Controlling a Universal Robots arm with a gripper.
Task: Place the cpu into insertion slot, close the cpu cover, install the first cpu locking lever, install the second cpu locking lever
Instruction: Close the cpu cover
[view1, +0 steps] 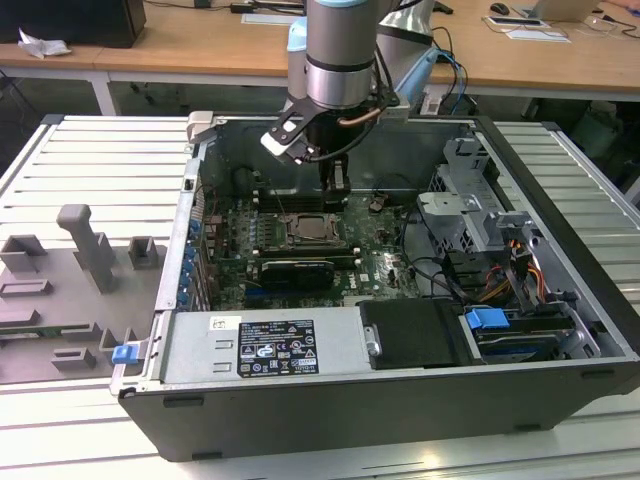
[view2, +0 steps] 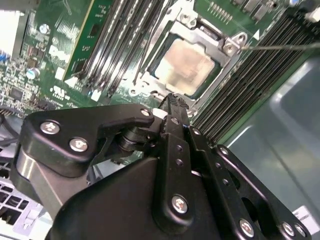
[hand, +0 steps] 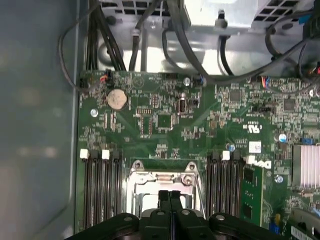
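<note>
The hand (view2: 172, 98) is shut tight, fingers pressed together on nothing, its tip at the edge of the cover (hand: 150, 178). The cpu (view2: 186, 65) lies in the slot (view2: 207, 85), cover flat around it, inside the open case (view1: 300, 420) on the surface (view1: 80, 160)

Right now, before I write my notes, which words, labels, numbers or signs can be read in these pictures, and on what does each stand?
No text can be read with certainty.
Label on the power supply box: print too small to read.
White marks on the circuit board: too small to read.
White sticker on the same board: too small to read.
cpu: no print can be made out on its face.
</note>
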